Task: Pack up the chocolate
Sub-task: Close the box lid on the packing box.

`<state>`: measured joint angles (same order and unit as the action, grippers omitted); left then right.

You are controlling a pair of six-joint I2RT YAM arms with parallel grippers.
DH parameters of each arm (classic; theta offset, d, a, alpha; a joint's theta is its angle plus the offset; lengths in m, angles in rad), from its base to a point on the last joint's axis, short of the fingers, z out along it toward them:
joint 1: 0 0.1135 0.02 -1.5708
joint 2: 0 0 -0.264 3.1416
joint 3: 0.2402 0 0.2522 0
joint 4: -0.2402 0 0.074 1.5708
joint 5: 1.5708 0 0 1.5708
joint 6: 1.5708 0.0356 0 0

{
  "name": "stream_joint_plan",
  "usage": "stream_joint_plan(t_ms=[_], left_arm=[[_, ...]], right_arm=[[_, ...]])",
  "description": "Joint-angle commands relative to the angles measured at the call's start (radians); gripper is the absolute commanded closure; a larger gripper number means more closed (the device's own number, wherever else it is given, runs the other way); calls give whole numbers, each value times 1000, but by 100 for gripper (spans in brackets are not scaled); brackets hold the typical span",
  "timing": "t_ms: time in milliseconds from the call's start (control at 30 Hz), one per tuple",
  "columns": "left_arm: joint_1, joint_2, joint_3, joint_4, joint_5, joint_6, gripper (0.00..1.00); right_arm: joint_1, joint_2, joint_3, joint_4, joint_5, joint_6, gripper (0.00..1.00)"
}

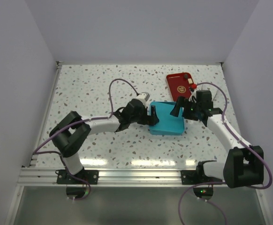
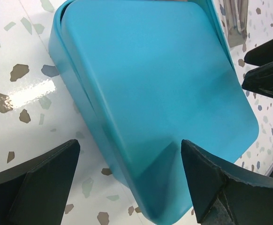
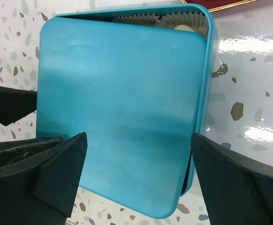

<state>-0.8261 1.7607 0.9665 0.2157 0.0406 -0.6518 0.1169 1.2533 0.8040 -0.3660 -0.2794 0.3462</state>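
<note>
The teal box [image 1: 168,120] sits mid-table with its teal lid [image 3: 122,108] lying on it, shifted a little askew. Through the gap at the far edge crinkled paper cups [image 3: 181,21] show in the right wrist view; a bit of one pale chocolate is visible. My left gripper [image 1: 152,116] is open at the box's left side, its fingers [image 2: 42,183] straddling a corner of the box [image 2: 150,108]. My right gripper [image 1: 176,108] is open at the box's far right, fingers [image 3: 56,173] spread wide, holding nothing.
A red tray [image 1: 180,85] with a round gold emblem lies just behind the box at the back right; its edge shows in the right wrist view [image 3: 221,3]. White walls enclose the terrazzo table [image 1: 94,89] on three sides.
</note>
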Motion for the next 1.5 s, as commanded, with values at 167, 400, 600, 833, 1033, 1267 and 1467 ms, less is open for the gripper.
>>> stream_joint_plan(t_ms=[167, 400, 600, 833, 1033, 1267, 1467], left_arm=[[19, -78, -81, 189, 90, -37, 7], [41, -72, -123, 247, 153, -63, 16], [41, -58, -129, 283, 189, -89, 34], [58, -67, -167, 317, 223, -121, 49], [88, -55, -219, 407, 283, -178, 59], [108, -35, -273, 559, 341, -258, 69], [108, -12, -295, 665, 352, -302, 84]], right_arm=[[0, -55, 14, -76, 34, -55, 5], [1, -101, -29, -119, 13, -42, 6], [7, -120, -55, -137, 20, -32, 7], [7, -117, -43, -137, 25, -29, 7], [9, -111, -37, -131, 25, -27, 6], [9, -121, -43, -128, 32, -23, 6], [7, -97, -52, -102, 2, -13, 6]])
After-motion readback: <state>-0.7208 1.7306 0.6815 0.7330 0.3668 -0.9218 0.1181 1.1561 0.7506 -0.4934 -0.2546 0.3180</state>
